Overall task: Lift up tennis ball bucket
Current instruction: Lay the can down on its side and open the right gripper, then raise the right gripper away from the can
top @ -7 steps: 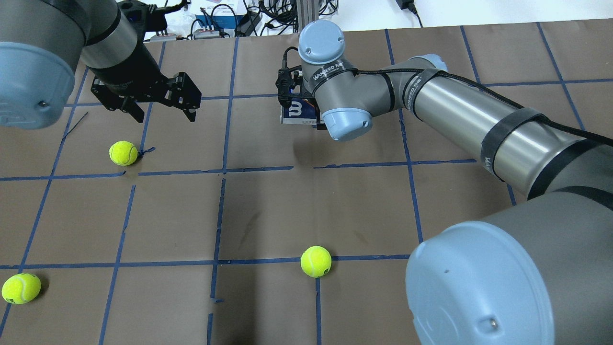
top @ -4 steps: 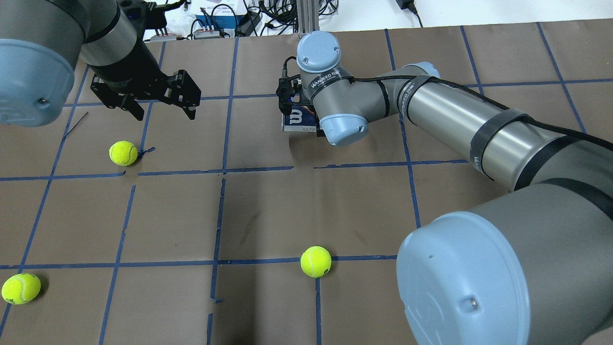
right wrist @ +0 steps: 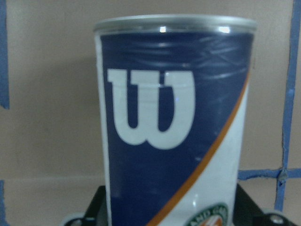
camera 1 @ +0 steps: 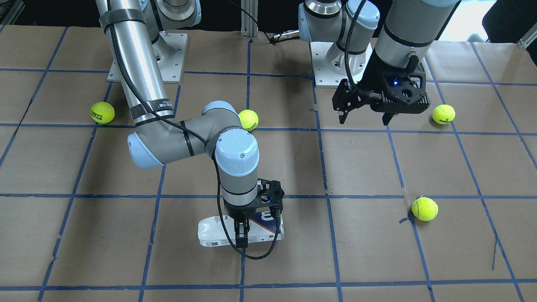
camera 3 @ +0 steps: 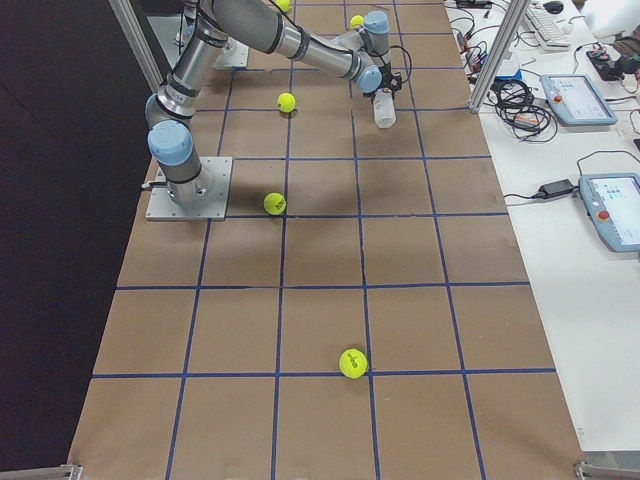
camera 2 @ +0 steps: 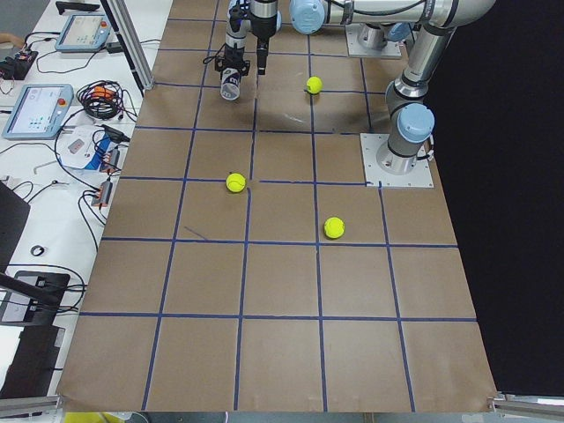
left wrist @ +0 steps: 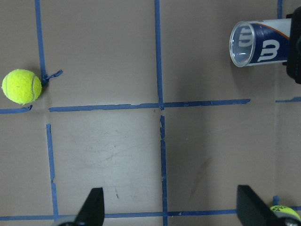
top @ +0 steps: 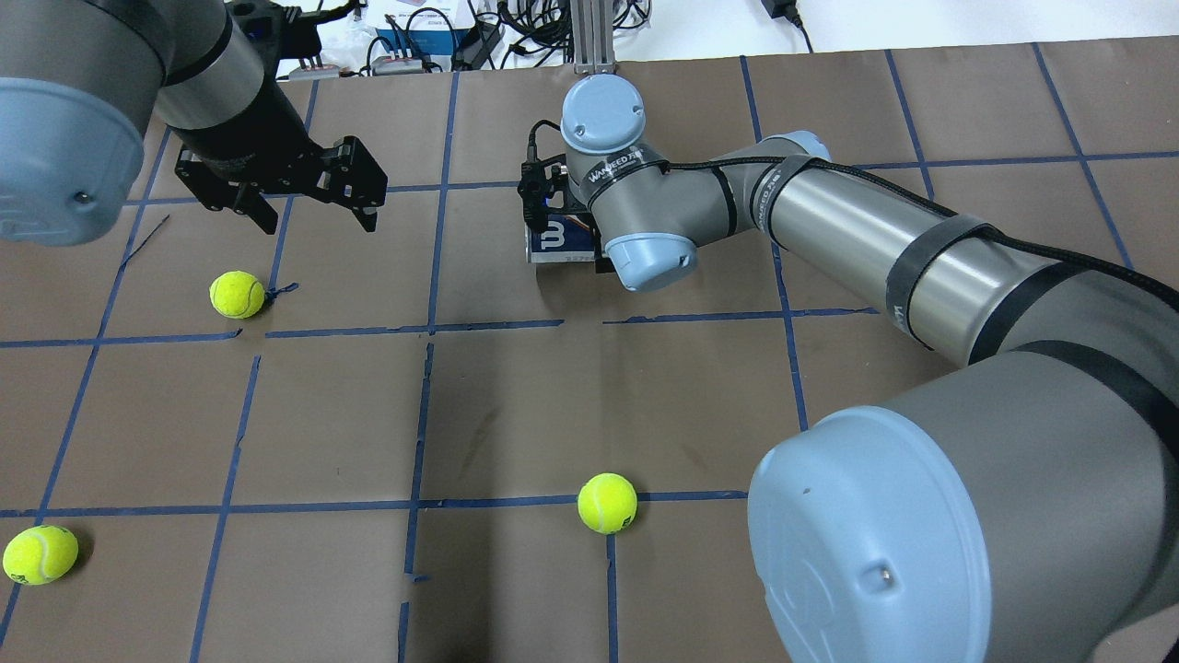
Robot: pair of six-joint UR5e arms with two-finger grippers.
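The tennis ball bucket (camera 1: 214, 231) is a clear can with a white and navy label and a white "W". It lies on its side on the brown table paper, and also shows in the overhead view (top: 553, 242) and the left wrist view (left wrist: 261, 43). My right gripper (camera 1: 242, 230) points down over the can's middle with one finger on each side, opening. The can fills the right wrist view (right wrist: 174, 127). My left gripper (camera 1: 363, 117) hangs open and empty above the table, well away from the can.
Several yellow-green tennis balls lie loose on the table: one near my left gripper (top: 237, 294), one mid-front (top: 607, 503), one at the front left corner (top: 40, 554). Blue tape lines grid the paper. Cables and devices sit beyond the far edge (top: 414, 41).
My right arm has shifted left and slightly nearer in the overhead view, and the can has moved with the gripper. My left arm has not moved.
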